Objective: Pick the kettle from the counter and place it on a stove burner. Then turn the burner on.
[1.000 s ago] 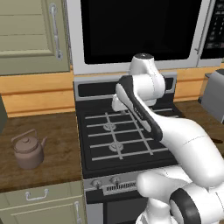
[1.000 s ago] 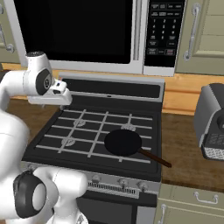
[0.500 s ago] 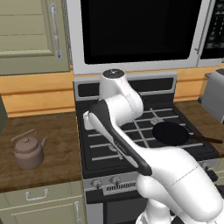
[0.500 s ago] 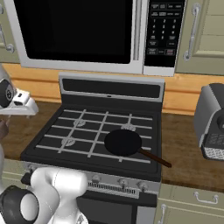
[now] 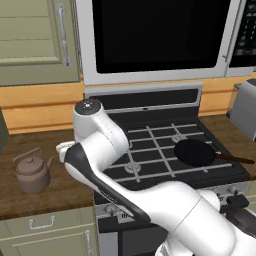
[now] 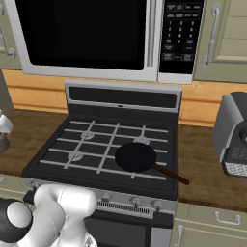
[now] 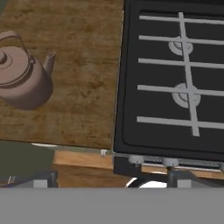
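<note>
Release state at end effector (image 7: 113,180): fingertips (image 7: 40,179) set wide apart at the bottom of the hand view, nothing between them, no contact with any object. Aimed down at the seam between counter (image 7: 83,65) and stove top, above the front edge.

Hand view detail:
- Kettle (image 7: 22,83) upright on the counter, upper left of frame, lid seated, handle arched over the knob, spout toward the stove. Well apart from the fingertips.
- Two left-side burners under pale grate bars; nearer stove burner (image 7: 187,95) bare.
- Row of front knobs (image 7: 135,159) just below the stove edge.

Left base view detail:
- Arm bent over the left part of the stove, wrist low beside the kettle (image 5: 32,172), not touching it.
- Kettle standing on the dark wood counter (image 5: 65,195), left of the stove, with olive cabinet fronts below.
- Black frying pan (image 5: 194,151) on the front right grate, handle out to the right.
- Microwave (image 5: 155,35) above the stove; coffee machine at the right edge.

Right base view detail:
- Full stove top from the opposite side, with frying pan (image 6: 136,157) on the near right burner and front left stove burner (image 6: 75,157) uncovered.
- Coffee machine on the right counter, near the pan handle tip but apart from it.
- Small white part of the hand at the far left edge; jaw state not readable from this side.
</note>
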